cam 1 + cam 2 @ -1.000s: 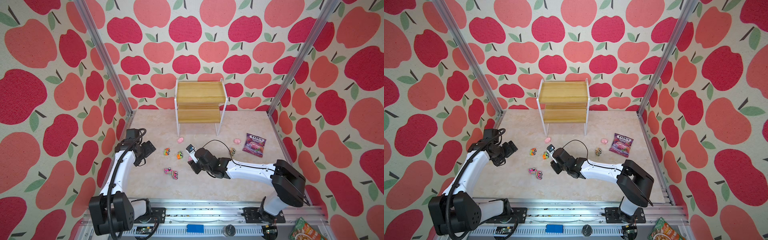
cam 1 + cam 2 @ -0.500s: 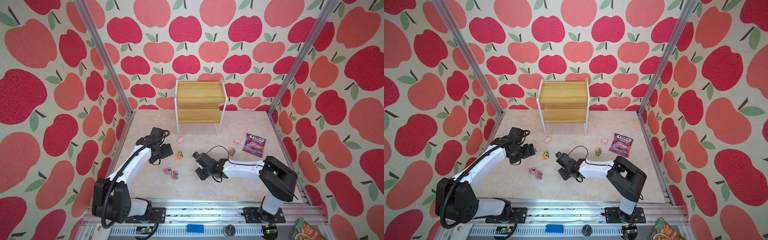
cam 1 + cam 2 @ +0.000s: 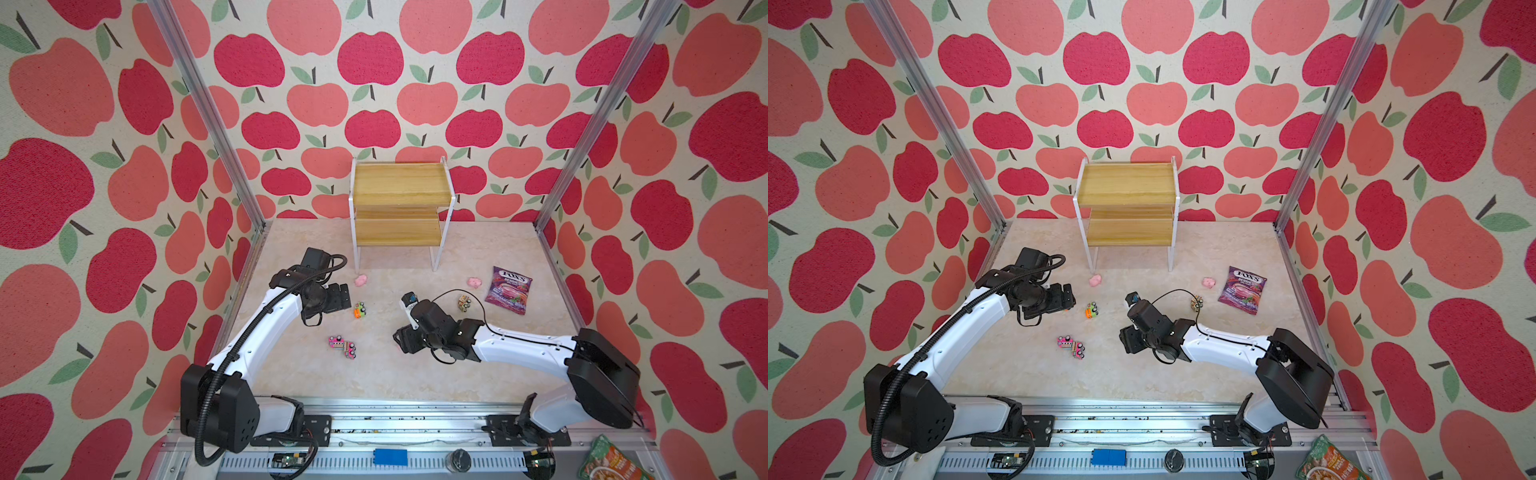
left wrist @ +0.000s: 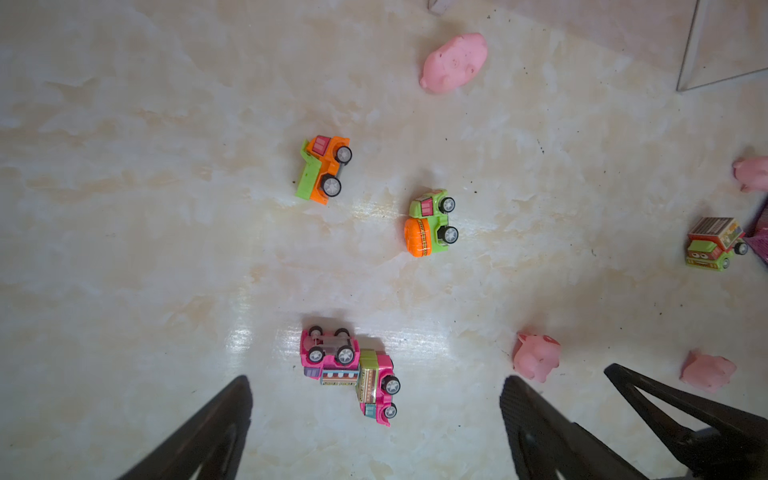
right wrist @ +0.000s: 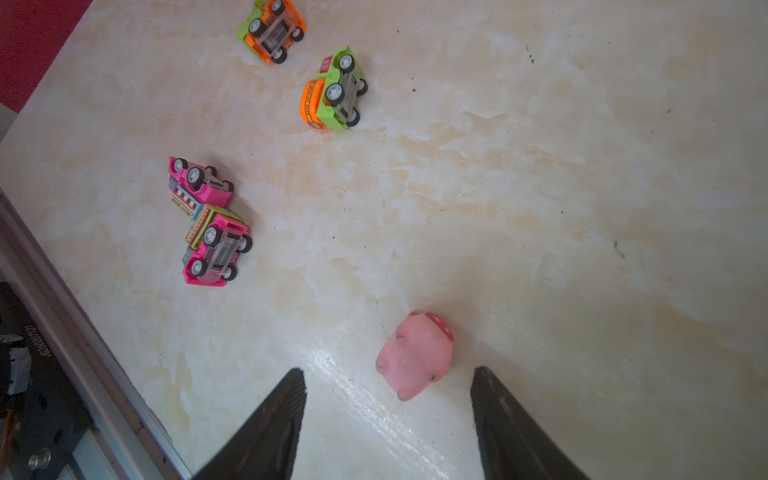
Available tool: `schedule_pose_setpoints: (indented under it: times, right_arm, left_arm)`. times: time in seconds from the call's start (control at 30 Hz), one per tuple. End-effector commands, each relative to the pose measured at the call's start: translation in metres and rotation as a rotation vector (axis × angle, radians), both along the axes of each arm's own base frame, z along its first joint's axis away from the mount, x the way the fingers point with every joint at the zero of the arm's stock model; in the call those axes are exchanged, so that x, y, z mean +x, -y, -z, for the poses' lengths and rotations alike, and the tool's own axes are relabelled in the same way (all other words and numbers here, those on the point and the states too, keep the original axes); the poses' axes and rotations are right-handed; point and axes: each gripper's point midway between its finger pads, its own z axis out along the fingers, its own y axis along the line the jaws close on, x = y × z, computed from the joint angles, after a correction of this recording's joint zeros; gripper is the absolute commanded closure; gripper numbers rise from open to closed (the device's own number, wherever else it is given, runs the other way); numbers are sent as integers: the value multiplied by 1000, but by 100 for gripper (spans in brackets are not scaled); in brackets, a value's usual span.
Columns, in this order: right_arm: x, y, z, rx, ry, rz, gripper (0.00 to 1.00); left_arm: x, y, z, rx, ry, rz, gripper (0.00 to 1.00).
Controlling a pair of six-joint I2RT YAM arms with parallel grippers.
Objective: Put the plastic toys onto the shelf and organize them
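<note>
A: Located the shelf (image 3: 399,208)?
B: Logged it upper centre in both top views, against the back wall, on the marbled tabletop (image 3: 374,382).
A: Found the toys?
B: Counted them loose on the tabletop, below the shelf in frame. Marked first pig (image 3: 360,280) by the shelf's left front leg, second pig (image 3: 474,282) right of centre, beside the purple candy bag (image 3: 509,295). Noted a boxy truck (image 3: 464,302) just below that pig, a green-and-orange mixer truck (image 3: 360,309) left of centre, two pink trucks (image 3: 336,341) touching, lower down (both tipped, wheels showing).
A: Checked the left gripper (image 4: 376,382)?
B: Placed it left of centre, beside the mixer truck. Saw its fingers spread wide, holding nothing.
A: And the right gripper (image 5: 389,374)?
B: Placed it mid-frame, low over the tabletop. Saw its fingers apart around third pig (image 5: 415,357), gaps either side, no pinch.
</note>
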Motion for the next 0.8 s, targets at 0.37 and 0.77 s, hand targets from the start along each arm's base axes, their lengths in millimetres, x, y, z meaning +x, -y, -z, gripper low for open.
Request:
schedule_pose_setpoints:
  times: [0.37,0.77]
  right_arm:
    - [-4,1,33,124,-159,197,48]
    - [18,-7,52,109,-154,266,70]
  left_arm:
    - [-17,9,4,-33,13,87,4]
    - [-17,11,-2,-53,42,93,4]
